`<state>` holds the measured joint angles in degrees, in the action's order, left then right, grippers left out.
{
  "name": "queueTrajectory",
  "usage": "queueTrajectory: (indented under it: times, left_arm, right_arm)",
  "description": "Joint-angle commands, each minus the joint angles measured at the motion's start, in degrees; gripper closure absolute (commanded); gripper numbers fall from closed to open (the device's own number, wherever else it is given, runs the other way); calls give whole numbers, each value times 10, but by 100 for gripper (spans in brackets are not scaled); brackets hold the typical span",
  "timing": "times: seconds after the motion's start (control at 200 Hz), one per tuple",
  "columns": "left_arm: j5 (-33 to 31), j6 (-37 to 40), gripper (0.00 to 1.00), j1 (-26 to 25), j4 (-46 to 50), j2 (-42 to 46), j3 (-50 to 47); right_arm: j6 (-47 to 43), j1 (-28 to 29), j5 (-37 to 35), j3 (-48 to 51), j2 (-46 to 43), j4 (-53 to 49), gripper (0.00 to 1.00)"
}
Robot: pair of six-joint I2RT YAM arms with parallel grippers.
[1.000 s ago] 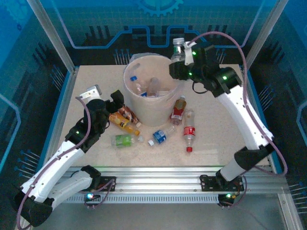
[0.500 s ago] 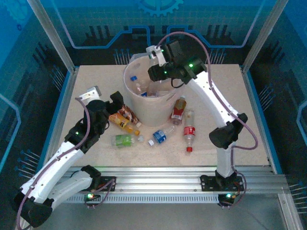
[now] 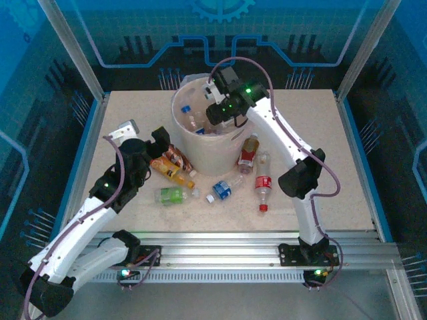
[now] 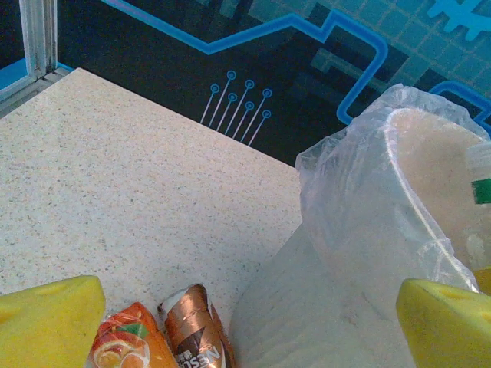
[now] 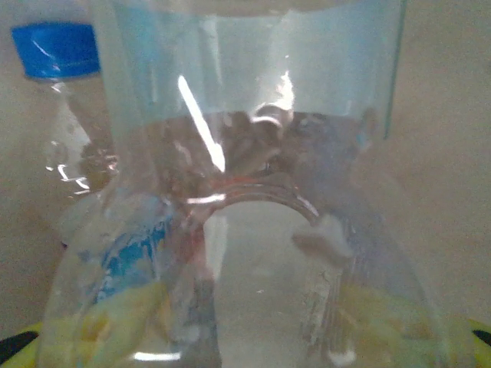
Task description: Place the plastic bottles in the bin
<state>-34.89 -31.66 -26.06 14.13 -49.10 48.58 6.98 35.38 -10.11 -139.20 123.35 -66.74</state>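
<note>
With its arm arched forward over the bin [image 3: 203,153], the right tool [image 3: 213,113] was clenched on a clear bottle [image 5: 245,230] above the opening, while the left tool [image 3: 159,143] hung released beside bottles [image 3: 172,171] lying on the desk [image 3: 320,147].

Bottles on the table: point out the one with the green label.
The green-labelled bottle lies on its side, left of the blue-labelled bottle; the rest show red, orange or brown.

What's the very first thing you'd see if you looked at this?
The big white bin stands at the middle back of the table, with the right hand over its opening, gripping a clear bottle. Next come the bright ones lying on the table in front of it, like the red-labelled bottle and the green bottle.
</note>
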Motion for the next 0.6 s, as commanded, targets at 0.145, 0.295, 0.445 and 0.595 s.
queueTrajectory:
  times: [0.145,0.295,0.445,0.595]
  left_arm:
    - [-8,-21,1,8,17,5,-8]
    - [-5,-23,1,12,20,2,-7]
    - [1,-28,1,14,28,-2,-4]
    - [2,-32,1,17,41,-3,-2]
  right_arm:
    - [-16,9,-28,-18,28,-31,49]
    - [-15,9,-37,-18,36,-31,38]
    - [-14,8,-39,-20,37,-31,28]
    - [-13,8,-40,-20,30,-26,19]
